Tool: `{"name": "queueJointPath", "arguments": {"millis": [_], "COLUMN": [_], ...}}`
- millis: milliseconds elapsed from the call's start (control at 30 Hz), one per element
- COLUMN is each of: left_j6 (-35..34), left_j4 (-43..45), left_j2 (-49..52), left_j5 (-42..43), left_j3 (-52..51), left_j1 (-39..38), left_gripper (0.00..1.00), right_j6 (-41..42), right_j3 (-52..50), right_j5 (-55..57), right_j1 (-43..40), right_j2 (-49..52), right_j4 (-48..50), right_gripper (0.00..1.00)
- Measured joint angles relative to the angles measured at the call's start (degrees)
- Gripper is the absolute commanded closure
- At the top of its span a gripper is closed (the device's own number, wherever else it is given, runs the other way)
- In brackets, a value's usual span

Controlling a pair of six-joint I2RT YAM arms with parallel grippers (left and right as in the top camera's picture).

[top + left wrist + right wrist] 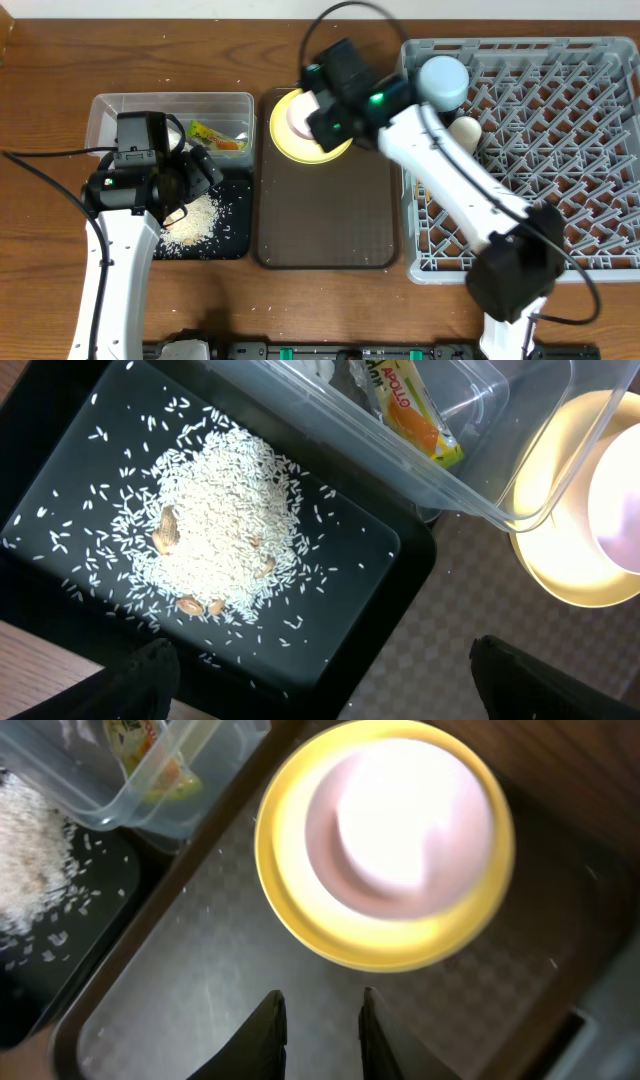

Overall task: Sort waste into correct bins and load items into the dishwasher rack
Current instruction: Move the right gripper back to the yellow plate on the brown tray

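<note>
A yellow plate [283, 130] with a pale pink bowl [300, 115] on it sits at the back of the brown tray. My right gripper [328, 112] hovers over them, slightly open and empty; in the right wrist view its fingers [320, 1030] are just short of the plate [290, 905] and bowl [410, 820]. My left gripper [330, 690] is wide open and empty above the black tray [236, 236], which holds a pile of rice [220, 530]. The green-and-orange wrapper [420, 420] lies in the clear tub [170, 100]. The chopsticks are out of view.
The grey rack [560, 150] fills the right side, with a light-blue bowl [443, 80] upside down and a white cup [465, 130] near its left edge. The brown tray [325, 220] lies between the bins and the rack.
</note>
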Motion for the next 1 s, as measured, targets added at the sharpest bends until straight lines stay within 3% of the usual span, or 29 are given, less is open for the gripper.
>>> {"name": "queueJointPath", "arguments": {"millis": [167, 300, 467, 1000], "left_j6": [0.00, 0.00, 0.00, 0.00], "left_j4": [-0.02, 0.00, -0.02, -0.02], "left_j2": [0.00, 0.00, 0.00, 0.00], "left_j5": [-0.02, 0.00, -0.02, 0.00], "left_j3": [0.00, 0.00, 0.00, 0.00], "left_j1": [0.00, 0.00, 0.00, 0.00], "left_gripper": [0.04, 0.04, 0.04, 0.04], "right_j6": [-0.13, -2.43, -5.86, -8.70], "right_j3": [0.00, 0.00, 0.00, 0.00], "right_j5": [5.22, 7.58, 8.76, 9.60], "right_j1": [3.21, 4.11, 4.11, 4.07], "right_j2": [4.70, 8.76, 13.35, 18.43], "right_j4": [3.87, 7.78, 12.22, 14.73], "right_gripper": [0.71, 0.54, 0.50, 0.64]}}
